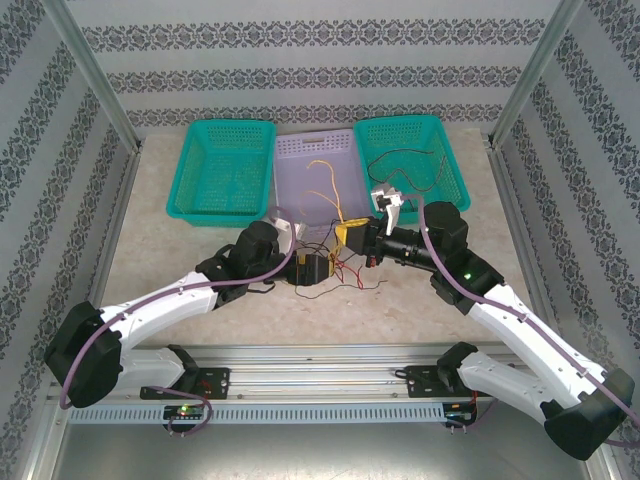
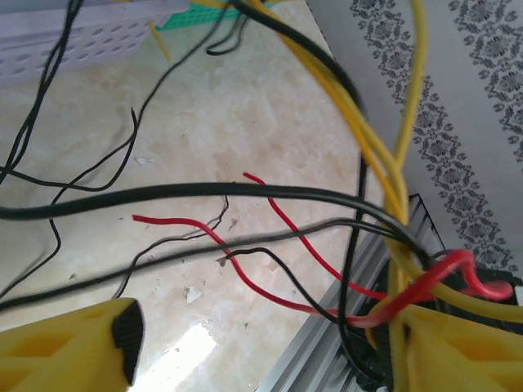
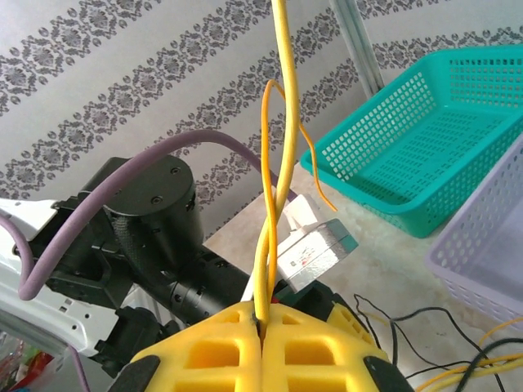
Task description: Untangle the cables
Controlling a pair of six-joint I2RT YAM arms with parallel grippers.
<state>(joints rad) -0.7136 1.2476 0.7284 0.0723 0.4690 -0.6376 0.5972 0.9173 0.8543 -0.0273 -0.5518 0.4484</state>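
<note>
The cables [image 1: 345, 268] are a tangle of thin black, red and yellow wires on the table between my two grippers. My right gripper [image 3: 263, 314] is shut on two yellow cables [image 3: 282, 163] that rise twisted out of the seam between its fingers. In the top view this right gripper [image 1: 348, 238] sits over the tangle. My left gripper [image 2: 265, 343] stands open, its yellow fingers [image 2: 73, 347] wide apart. A thick black cable [image 2: 204, 193] and red cables [image 2: 204, 233] cross the gap. Yellow cables [image 2: 392, 171] and a red loop lie against its right-hand finger.
Three baskets line the back of the table: a teal basket [image 1: 222, 165] on the left, a lavender basket [image 1: 300, 160] in the middle and a teal basket [image 1: 435, 135] on the right. Loose cable ends reach over the lavender basket and into the right teal one. Metal frame posts stand at both sides.
</note>
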